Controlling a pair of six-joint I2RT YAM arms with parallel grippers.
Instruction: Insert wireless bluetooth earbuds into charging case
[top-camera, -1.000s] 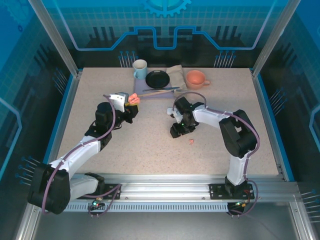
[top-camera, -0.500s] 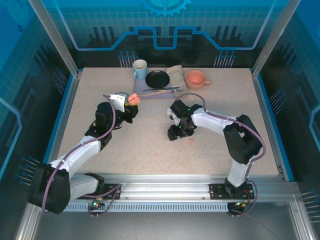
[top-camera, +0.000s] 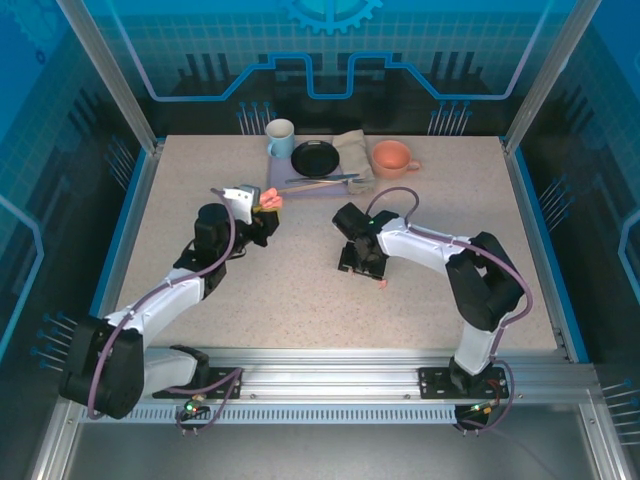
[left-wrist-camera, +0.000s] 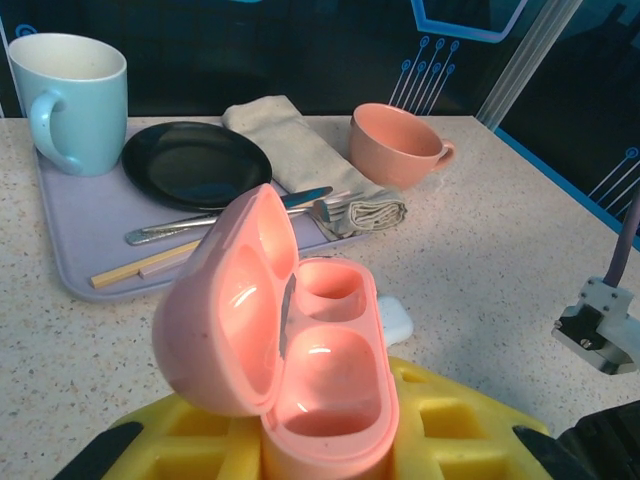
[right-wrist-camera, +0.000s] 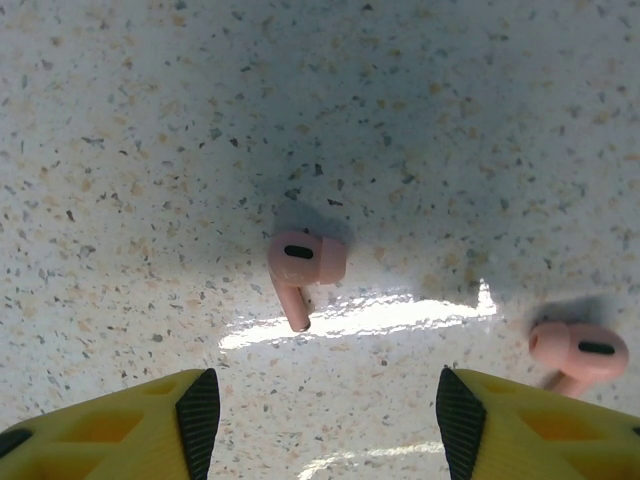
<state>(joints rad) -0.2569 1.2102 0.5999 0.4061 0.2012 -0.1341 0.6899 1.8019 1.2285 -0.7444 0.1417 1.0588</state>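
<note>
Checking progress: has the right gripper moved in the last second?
Yes, slightly. The right gripper has swung its wrist end left, away from the salmon mug, tips staying beside the pink earbud.

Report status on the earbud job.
Left gripper shut on open pink case. Right gripper open, above a pink earbud on the table. Second pink earbud apart, beside it.

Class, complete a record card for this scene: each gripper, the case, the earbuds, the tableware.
Left gripper: shut on charging case
Charging case: pink, lid open, both wells empty
Right gripper: open, empty, above the tabletop
Centre earbud: pink, on the tabletop under the right gripper
Side earbud: pink, on the tabletop nearby
Back: lilac tray with blue mug, black plate; pink mug beside
</note>
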